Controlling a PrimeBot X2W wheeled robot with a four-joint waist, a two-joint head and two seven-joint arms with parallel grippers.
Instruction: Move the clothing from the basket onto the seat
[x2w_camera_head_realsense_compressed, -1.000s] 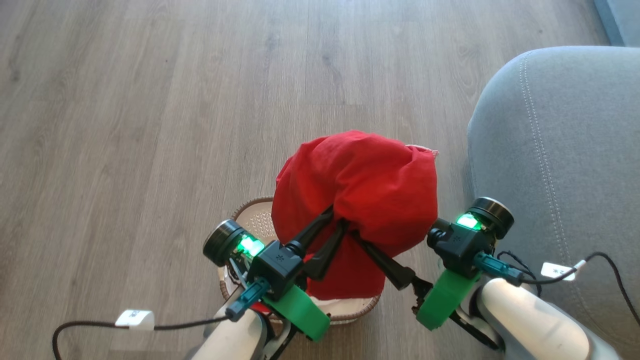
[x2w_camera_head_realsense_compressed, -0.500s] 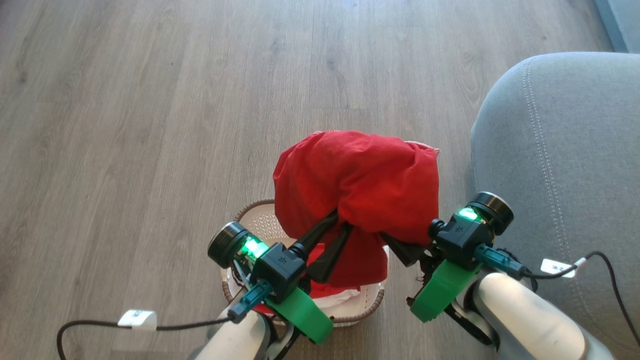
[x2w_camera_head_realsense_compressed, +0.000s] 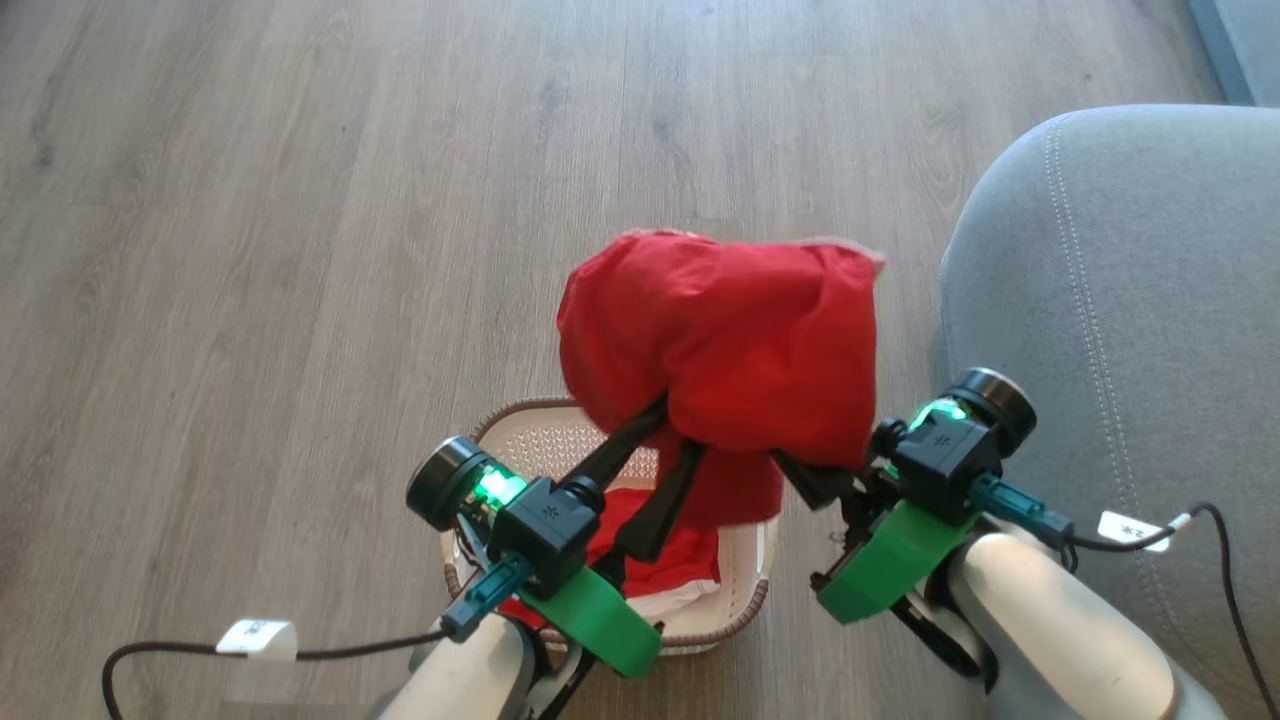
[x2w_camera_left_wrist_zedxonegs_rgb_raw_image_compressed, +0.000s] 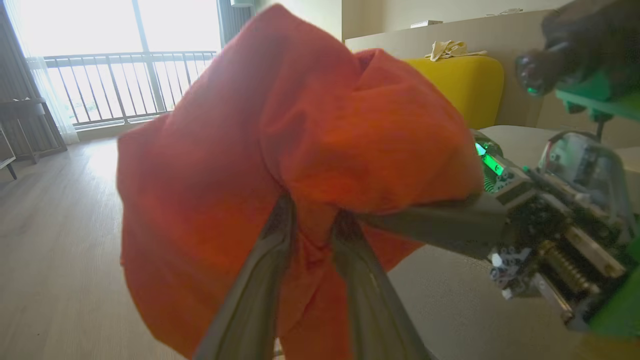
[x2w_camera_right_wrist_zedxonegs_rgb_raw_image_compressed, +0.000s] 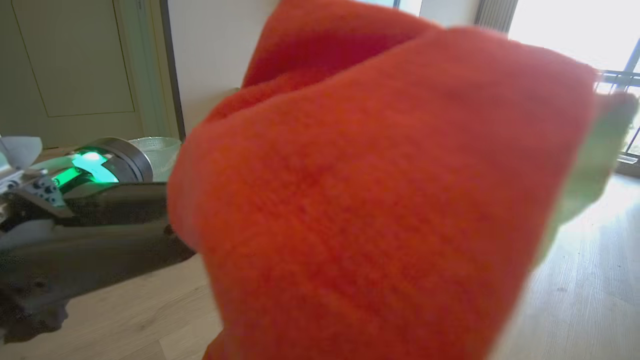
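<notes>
Red cloth: in the head view, one lifted garment (x2w_camera_head_realsense_compressed: 720, 340) hangs above the basket (x2w_camera_head_realsense_compressed: 520, 425) and a second garment (x2w_camera_head_realsense_compressed: 665, 555) lies inside it. The single seat (x2w_camera_head_realsense_compressed: 1120, 300) lies to the right, nearest your right tool (x2w_camera_head_realsense_compressed: 805, 478). In the left wrist view, your left tool (x2w_camera_left_wrist_zedxonegs_rgb_raw_image_compressed: 314, 220) pinches a fold, jaws narrow. In the right wrist view, cloth hides the closed right tool.

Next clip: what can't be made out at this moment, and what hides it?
Fingertips of the right hand: head and right wrist views, buried under the draped red garment; grip unclear.
Fingertips of the left hand: head and left wrist views, lost in that garment's folds.
Contents of the basket: head view, left hand and hanging cloth cover part of a red, white-edged piece.
The seat: cut off by the head view's right edge.
</notes>
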